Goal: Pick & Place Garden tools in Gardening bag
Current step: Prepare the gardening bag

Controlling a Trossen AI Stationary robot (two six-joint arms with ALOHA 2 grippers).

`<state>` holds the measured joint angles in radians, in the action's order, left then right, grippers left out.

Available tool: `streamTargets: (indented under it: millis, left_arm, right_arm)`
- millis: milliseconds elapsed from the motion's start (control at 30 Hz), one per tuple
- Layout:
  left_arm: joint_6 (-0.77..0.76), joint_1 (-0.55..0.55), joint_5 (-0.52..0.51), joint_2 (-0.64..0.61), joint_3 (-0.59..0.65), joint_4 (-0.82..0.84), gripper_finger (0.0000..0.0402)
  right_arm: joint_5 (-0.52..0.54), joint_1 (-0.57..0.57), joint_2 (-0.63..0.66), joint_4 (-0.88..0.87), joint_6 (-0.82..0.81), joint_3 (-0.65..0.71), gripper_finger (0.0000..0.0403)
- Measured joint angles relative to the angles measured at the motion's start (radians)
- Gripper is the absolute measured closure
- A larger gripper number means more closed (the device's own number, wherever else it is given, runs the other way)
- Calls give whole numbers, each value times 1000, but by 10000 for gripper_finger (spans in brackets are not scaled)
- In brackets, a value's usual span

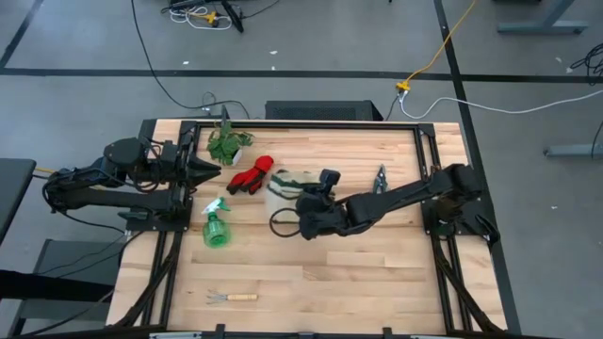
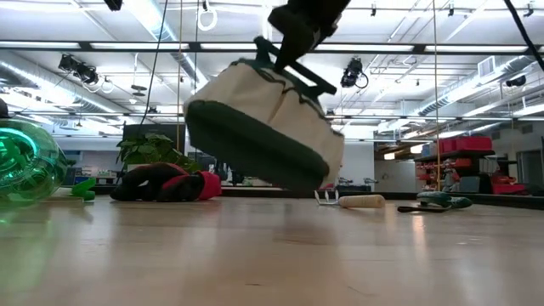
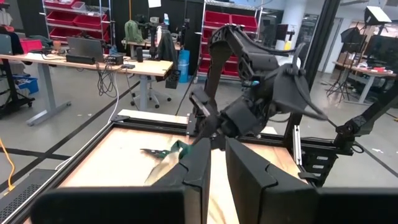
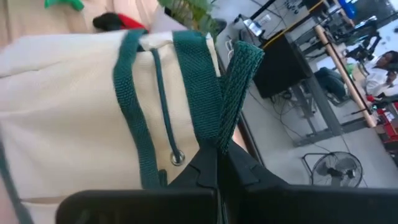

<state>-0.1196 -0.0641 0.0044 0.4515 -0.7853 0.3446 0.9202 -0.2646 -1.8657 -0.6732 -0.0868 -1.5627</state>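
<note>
Above mid-table, right claw [image 1: 303,224] — clamped on gardening bag [image 1: 285,185] strap — holds it tilted.

Right gripper [image 4: 219,163] jaws pinching green strap [image 4: 239,81], beige gardening bag [image 4: 68,106] alongside

My wooden worktable [image 1: 311,273] sits on a grey concrete floor [image 1: 85,47] crossed by black cables and a yellow cord [image 1: 443,47] at upper right. Behind it, long ceiling lights [image 2: 153,17] run overhead; red storage shelves [image 3: 68,18] and a cluttered desk [image 3: 93,62] stand at upper left.
</note>
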Motion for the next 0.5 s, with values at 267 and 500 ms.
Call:
streamTargets:
  millis: [267,500]
  left_arm:
    - [0,0,0,0,0,17,344]
    - [0,0,0,0,0,30,344]
  right_arm:
    - [-22,-33,-27,2,-30,0,403]
    - [-65,-116,-30,9,-104,0,403]
